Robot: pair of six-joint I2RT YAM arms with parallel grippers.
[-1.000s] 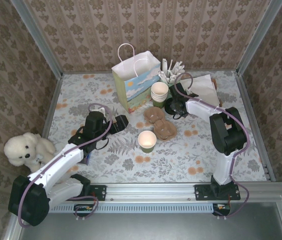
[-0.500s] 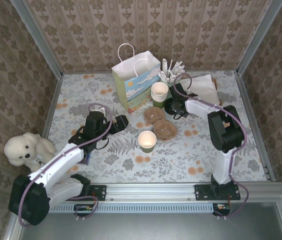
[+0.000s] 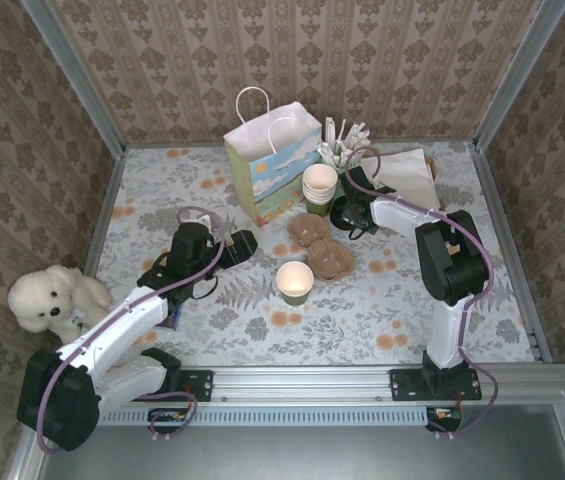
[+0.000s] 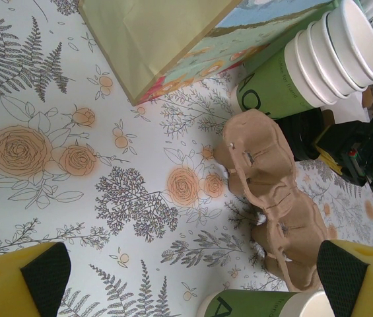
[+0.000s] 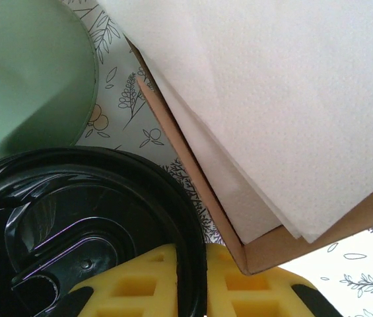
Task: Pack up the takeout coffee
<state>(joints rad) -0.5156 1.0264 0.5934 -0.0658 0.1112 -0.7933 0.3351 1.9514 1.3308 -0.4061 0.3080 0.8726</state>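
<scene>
The takeout coffee cup (image 3: 295, 282), cream inside with a green wall, stands upright mid-table; its rim (image 4: 272, 305) shows at the bottom of the left wrist view. The brown pulp carrier tray (image 3: 320, 245) (image 4: 272, 198) lies just behind it. My left gripper (image 3: 234, 244) (image 4: 193, 281) hovers open to the left of the tray with nothing between its yellow fingers. My right gripper (image 3: 348, 212) (image 5: 196, 284) is behind the tray, its fingers pinched on the rim of a black plastic lid (image 5: 74, 218).
A paper gift bag (image 3: 270, 160) (image 4: 166, 39) stands at the back, with a stack of cups (image 3: 319, 185) (image 4: 311, 66) beside it. A green cup (image 5: 28, 72) and white napkins (image 3: 407, 178) (image 5: 272, 99) on brown card flank the right gripper. A teddy bear (image 3: 47, 298) sits at the left edge.
My right gripper's fingers have come together on the black lid's rim, and its arm has shifted slightly left. The left arm has not moved.
</scene>
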